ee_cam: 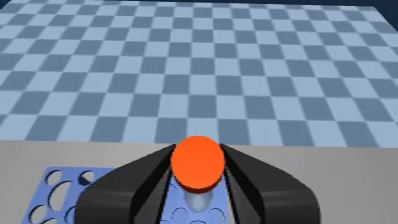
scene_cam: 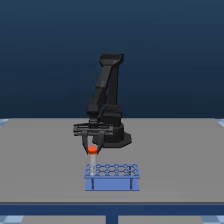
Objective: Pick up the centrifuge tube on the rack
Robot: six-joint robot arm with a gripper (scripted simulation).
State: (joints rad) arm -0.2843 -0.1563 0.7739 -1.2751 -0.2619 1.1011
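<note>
One view only — checkered floor (ee_cam: 204,65) beyond gripper (ee_cam: 197,172).

Ext. view looks level across the table (scene_cam: 45,160) at arm front, mid-distance. Wrist cam sits close above the gripper (ee_cam: 197,197), facing down-forward. Both share the rack (scene_cam: 112,176), tube cap.

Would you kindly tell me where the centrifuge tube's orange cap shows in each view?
Exterior view: the centrifuge tube has its cap between the gripper jaws, above the rack, at its end on the exterior view's left.
Wrist view: the cap fills the lower centre between the dark jaws.
Shared landmark: the light-blue rack.
</note>
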